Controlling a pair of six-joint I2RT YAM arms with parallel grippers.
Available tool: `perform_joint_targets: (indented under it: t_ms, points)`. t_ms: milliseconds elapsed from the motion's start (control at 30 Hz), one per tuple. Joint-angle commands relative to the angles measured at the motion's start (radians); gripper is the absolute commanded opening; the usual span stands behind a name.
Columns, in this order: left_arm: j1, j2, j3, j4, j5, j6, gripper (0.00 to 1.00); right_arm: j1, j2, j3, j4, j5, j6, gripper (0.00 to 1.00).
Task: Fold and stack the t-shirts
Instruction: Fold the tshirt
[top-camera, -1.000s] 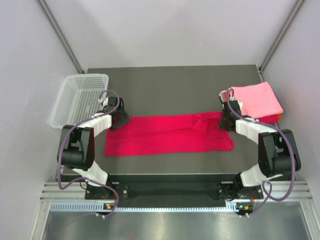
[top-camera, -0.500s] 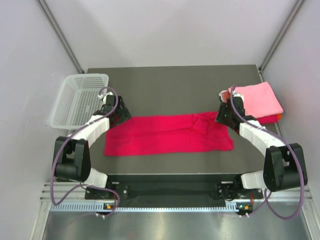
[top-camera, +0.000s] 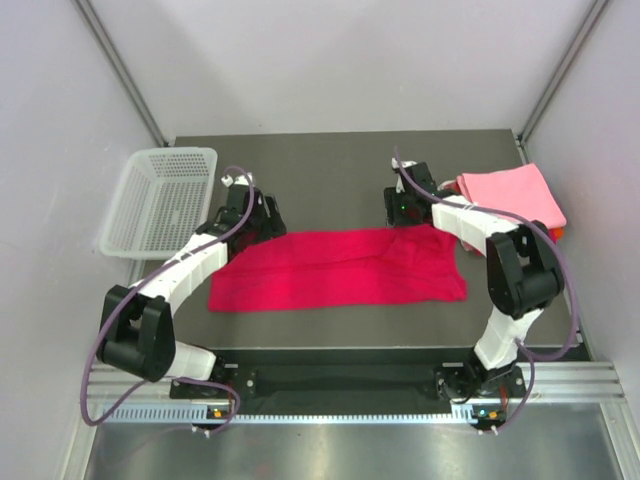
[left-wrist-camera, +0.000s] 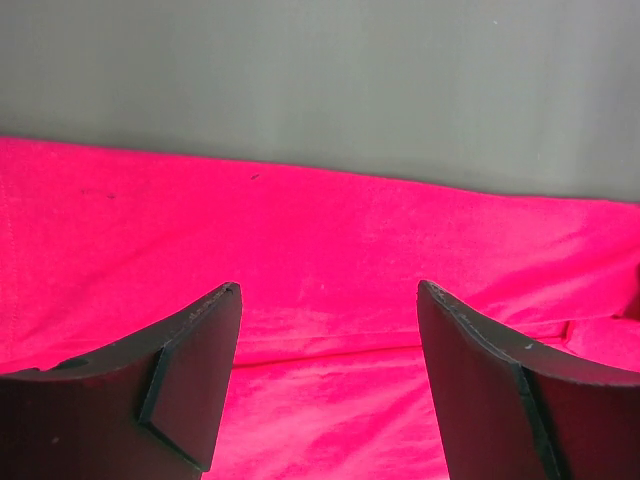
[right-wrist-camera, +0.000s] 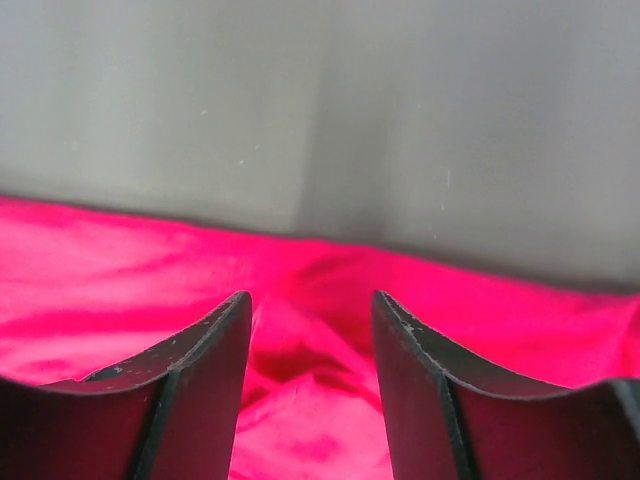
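Observation:
A crimson-magenta t-shirt (top-camera: 340, 268) lies folded into a long strip across the middle of the dark table (top-camera: 330, 170). My left gripper (top-camera: 266, 224) hovers open over the strip's far edge near its left end; in the left wrist view the gripper (left-wrist-camera: 330, 290) has only flat crimson cloth (left-wrist-camera: 320, 240) between its fingers. My right gripper (top-camera: 402, 214) stands open over the far edge at a bunched fold, right of centre. In the right wrist view that gripper (right-wrist-camera: 312, 297) frames the rumpled cloth (right-wrist-camera: 310, 350) without pinching it. A folded light pink t-shirt (top-camera: 508, 195) tops a stack at the far right.
A white perforated basket (top-camera: 160, 195) stands at the table's far left, beside the left arm. Grey walls close in on both sides. The pink stack sits just right of the right forearm (top-camera: 470, 222).
Both arms have swung inward along the shirt's far edge, from its ends toward the middle. The right jaws have widened from nearly shut to open. The shirt lies as before.

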Motion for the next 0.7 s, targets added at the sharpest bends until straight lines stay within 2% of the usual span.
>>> perform_joint_targets:
  t_ms: [0,200,233,300,333,400,533,667]
  points:
    - [-0.002,0.002,-0.006,0.062,0.014,0.037,0.75,0.011,0.058,0.092,-0.054,-0.012,-0.059,0.52]
    - [-0.002,0.030,-0.013,0.070,0.020,0.055,0.75,0.011,0.090,0.086,-0.051,-0.085,-0.084,0.49]
    - [-0.002,0.034,-0.013,0.071,0.023,0.057,0.75,0.012,0.089,0.083,-0.048,-0.092,-0.084,0.45]
    - [-0.003,0.036,-0.016,0.077,0.033,0.054,0.75,0.012,0.081,0.072,-0.048,-0.109,-0.084,0.29]
    - [-0.003,0.036,-0.016,0.079,0.036,0.054,0.75,0.011,0.075,0.066,-0.048,-0.112,-0.085,0.15]
    - [-0.008,0.042,-0.015,0.088,0.072,0.062,0.75,0.012,0.049,0.048,-0.045,-0.125,-0.082,0.00]
    - [-0.054,0.074,0.020,0.057,0.085,0.077,0.74,0.000,-0.038,-0.027,-0.010,-0.146,-0.059,0.00]
    - [-0.152,0.086,0.031,0.089,0.115,0.066,0.75,-0.026,-0.164,-0.131,0.026,-0.171,-0.016,0.00]
